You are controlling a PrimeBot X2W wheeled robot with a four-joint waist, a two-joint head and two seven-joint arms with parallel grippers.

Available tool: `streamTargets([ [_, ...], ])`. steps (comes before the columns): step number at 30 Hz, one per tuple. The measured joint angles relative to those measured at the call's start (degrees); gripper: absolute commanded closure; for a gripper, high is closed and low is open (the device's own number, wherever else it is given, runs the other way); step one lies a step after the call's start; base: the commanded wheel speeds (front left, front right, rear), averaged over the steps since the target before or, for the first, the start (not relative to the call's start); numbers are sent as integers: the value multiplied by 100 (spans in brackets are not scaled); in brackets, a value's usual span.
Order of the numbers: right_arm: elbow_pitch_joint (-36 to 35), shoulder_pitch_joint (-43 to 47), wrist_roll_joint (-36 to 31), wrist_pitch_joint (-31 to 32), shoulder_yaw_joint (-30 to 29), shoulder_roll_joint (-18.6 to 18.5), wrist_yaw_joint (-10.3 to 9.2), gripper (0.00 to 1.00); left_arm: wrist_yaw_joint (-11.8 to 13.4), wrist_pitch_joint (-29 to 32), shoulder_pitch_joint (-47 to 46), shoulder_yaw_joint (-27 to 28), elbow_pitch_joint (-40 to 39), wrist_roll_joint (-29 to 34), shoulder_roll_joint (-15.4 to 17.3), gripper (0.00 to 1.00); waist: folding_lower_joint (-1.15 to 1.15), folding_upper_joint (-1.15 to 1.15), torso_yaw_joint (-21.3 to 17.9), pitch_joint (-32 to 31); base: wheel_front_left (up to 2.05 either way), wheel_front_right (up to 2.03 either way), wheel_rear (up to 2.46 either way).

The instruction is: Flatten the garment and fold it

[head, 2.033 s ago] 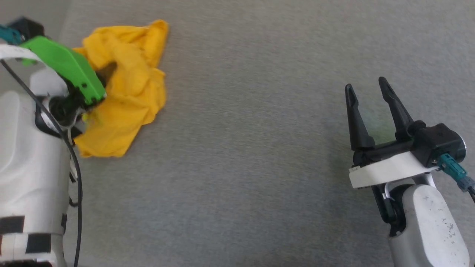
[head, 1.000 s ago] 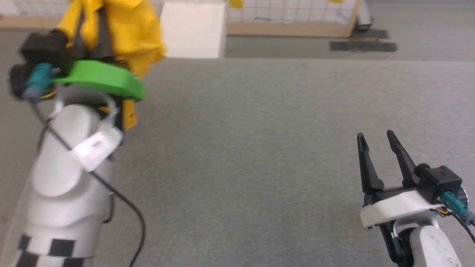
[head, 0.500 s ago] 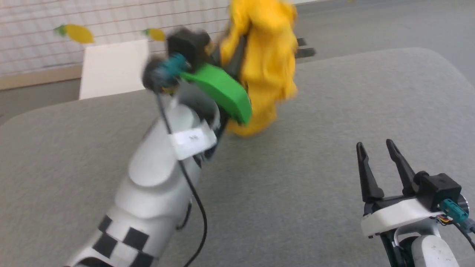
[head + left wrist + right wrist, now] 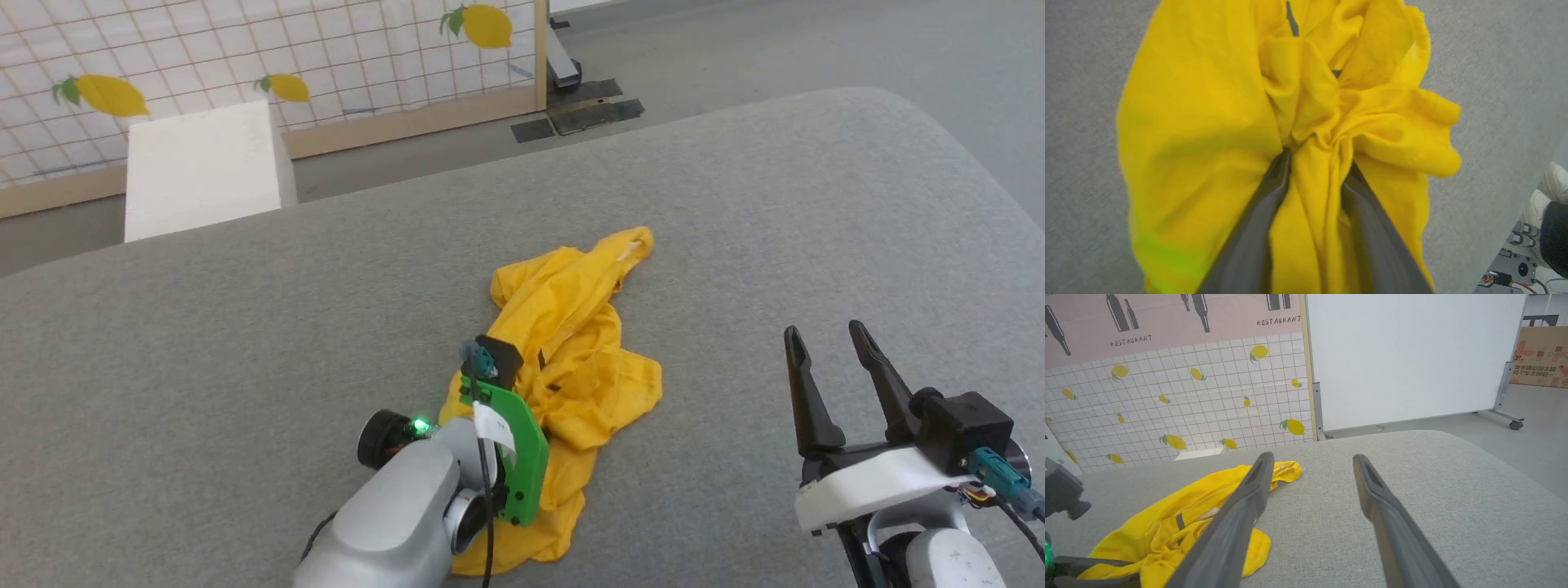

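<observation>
Garment (image 4: 571,343), one, bunched inside part-open left gripper (image 4: 1318,159), hold unclear; right gripper (image 4: 824,328) spread, empty.

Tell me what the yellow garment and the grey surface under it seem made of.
The garment: soft matte cloth, likely cotton knit; it bunches into loose folds. The grey surface: matte, finely grained fabric, perhaps upholstery; its weave shows and its corner is rounded.
</observation>
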Motion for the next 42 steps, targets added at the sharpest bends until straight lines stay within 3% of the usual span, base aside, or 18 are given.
streamTargets([
  [3, -3, 1, -5, 45, 12, 0, -1, 0, 25, -449, 34, 159, -194, -123, -5, 0, 0, 0, 93, -40, 0, 0, 0],
  [8, -42, 37, -47, 94, -7, -1, -1, 0, 74, -2079, 103, 661, -922, -274, 36, 0, 0, 0, 293, -137, 0, 0, 0],
  [11, -103, 88, -58, 143, -12, 1, 0, 0, 218, -3025, 222, 947, -1399, -147, 222, 0, 0, 0, 454, -189, 0, 0, 0],
  [13, -132, 115, -62, 151, -31, 1, -1, 0, 366, -3305, 394, 1132, -1645, -58, 407, 0, 0, 0, 555, -212, 0, 0, 0],
  [20, -209, 160, -74, 267, -98, 0, 0, 0, 755, -3476, 1413, 1963, -2848, 299, 850, 0, 0, 0, 939, -245, 0, 0, 0],
  [25, -129, 192, -118, 786, 64, -1, -1, 0, 798, -3493, 2260, 2547, -3580, 692, 951, 0, 0, 0, 1176, -207, 0, 0, 0],
  [34, 294, 127, 5, 2773, 121, 4, -1, 0, 548, -3493, 2733, 3108, -3956, 1135, 684, 0, 0, 0, 1531, 97, 0, 0, 0],
  [42, 634, -358, -10, 3606, 32, 2, -1, 0, 250, -3493, 2701, 3275, -3878, 1421, 375, 0, 0, 0, 1804, 424, 0, 0, 0],
])
